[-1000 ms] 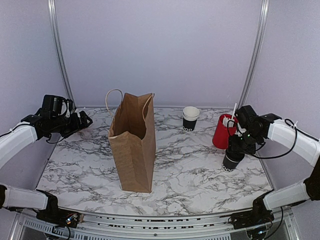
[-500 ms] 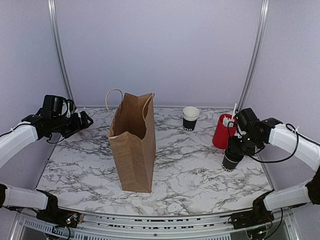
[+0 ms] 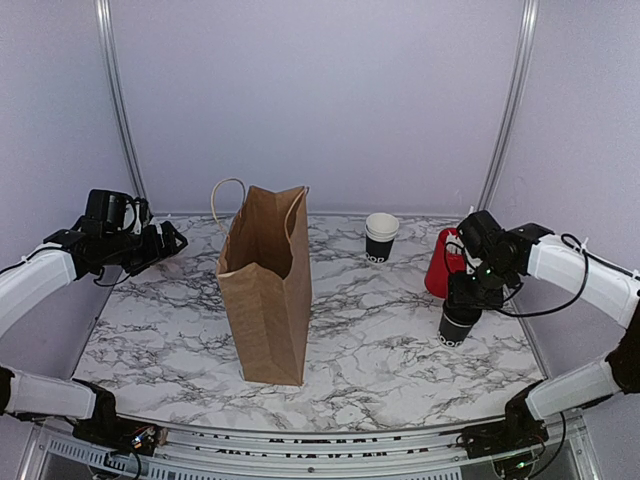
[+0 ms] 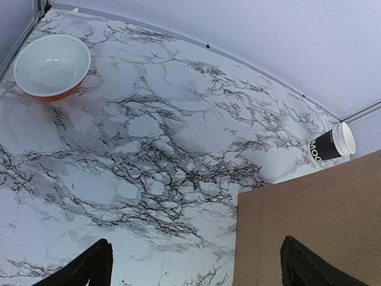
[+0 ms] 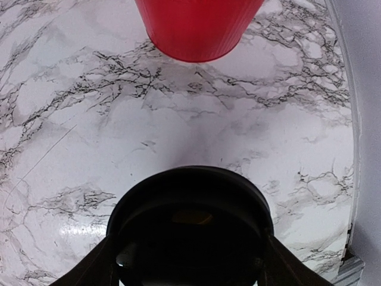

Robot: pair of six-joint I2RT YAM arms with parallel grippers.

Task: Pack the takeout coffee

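Marble-patterned tabletop (image 3: 380, 340) carries everything. The biggest object on it is the brown paper bag (image 3: 266, 300), standing upright with its mouth open, well to the left of the right gripper (image 3: 463, 298) and nearer to it than the left gripper (image 3: 167, 241) is. The left gripper hangs beyond and to the left of the bag with its fingers spread wide and nothing between them.

The red cup (image 3: 439, 266) stands just beyond the right gripper. The nested stack of cups (image 3: 380, 237) is farther off, beyond and to its left.

The takeout coffee (image 3: 455, 326) sits directly under the right gripper, whose fingers press against both sides near the lid (image 5: 190, 223). I judge it clamped. Whether its base rests on the table or is just off it, I cannot tell.

The risks, as I judge them:
- A grip this high could pop the lid or let the cup slip.
- A careless swing could clip the red cup.
- Nothing steadies the bag, so the cup catching its rim could topple it.

Only the left wrist view shows a white bowl (image 4: 52, 64) with an orange outside, ahead and to the left of that gripper. Only the right wrist view shows the lid seated between the fingers.
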